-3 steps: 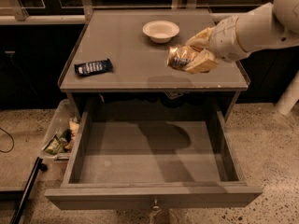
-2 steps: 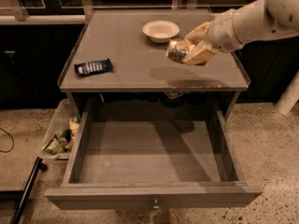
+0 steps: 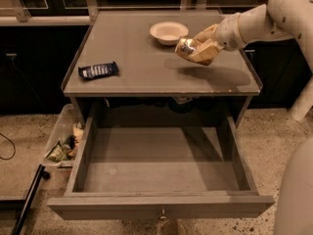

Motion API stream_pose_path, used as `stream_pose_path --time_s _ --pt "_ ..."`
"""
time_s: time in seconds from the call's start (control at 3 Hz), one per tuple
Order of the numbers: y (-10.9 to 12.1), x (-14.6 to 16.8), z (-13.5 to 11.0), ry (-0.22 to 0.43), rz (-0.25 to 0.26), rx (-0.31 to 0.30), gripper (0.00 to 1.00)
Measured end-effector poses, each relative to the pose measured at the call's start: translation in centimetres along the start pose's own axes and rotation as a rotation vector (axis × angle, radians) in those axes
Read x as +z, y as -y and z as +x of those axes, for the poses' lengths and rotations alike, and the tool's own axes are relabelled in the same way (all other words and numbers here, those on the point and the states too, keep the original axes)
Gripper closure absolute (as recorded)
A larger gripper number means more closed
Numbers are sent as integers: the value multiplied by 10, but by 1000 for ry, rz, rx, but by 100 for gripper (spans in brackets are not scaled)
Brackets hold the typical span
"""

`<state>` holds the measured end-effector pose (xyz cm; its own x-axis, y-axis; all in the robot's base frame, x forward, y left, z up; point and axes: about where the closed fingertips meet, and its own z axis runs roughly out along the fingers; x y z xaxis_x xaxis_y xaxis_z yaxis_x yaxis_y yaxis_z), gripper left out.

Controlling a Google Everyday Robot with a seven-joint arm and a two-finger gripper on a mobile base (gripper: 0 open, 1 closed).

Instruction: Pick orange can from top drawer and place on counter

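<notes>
My gripper [image 3: 198,47] is over the right part of the counter [image 3: 142,67], a little above its surface. It is shut on the orange can [image 3: 188,48], which lies tilted on its side with its silvery end toward the left. The can hangs just in front of the bowl and casts a shadow on the counter to its right. The top drawer [image 3: 161,163] is pulled fully open below the counter, and its flat grey bottom is bare.
A white bowl [image 3: 168,32] stands at the back of the counter. A dark blue snack-bar wrapper [image 3: 98,70] lies at the counter's left. A clear bin with litter [image 3: 63,141] sits on the floor left of the drawer. My white arm [image 3: 274,18] reaches in from the right.
My gripper has carried the can down and toward the back of the counter, closer to the bowl. The drawer, bowl and wrapper have not moved.
</notes>
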<state>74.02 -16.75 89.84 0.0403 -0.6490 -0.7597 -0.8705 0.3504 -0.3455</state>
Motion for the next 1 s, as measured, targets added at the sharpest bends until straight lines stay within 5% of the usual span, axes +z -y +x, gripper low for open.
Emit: stream_pose_path --time_s 0.33,1.0 --pt "14 9 8 -44 26 74 100" --pt "0 37 27 -135 -19 148 100"
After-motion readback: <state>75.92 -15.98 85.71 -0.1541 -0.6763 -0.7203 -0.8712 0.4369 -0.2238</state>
